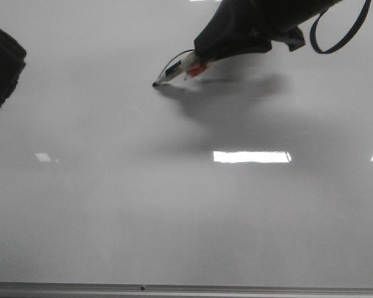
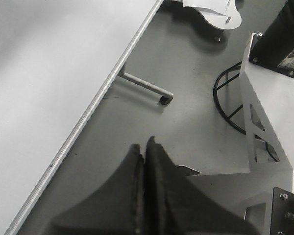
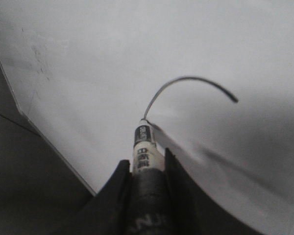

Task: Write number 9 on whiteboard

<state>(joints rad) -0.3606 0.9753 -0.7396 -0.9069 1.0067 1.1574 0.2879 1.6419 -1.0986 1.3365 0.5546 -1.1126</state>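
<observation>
Pale grey-white whiteboard [image 1: 174, 217] with grey edge strip. Black right gripper [image 3: 144, 169] holds a white, black-printed marker [image 3: 143, 149]; thin dark curved wire [image 3: 186, 83] beyond its tip.

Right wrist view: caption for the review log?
Right gripper presses marker to whiteboard, one curved wire at its tip.

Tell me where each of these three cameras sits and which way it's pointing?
Front view: looks forward over the whiteboard; the right hand holds a marker, the left arm is at the edge.
Left wrist view: on the left arm, looking down past the shut left hand at the floor and board edge.
Right wrist view: on the right arm, looking along the marker at a curved black wire.
Shared: front and right wrist views show marker and board.
</observation>
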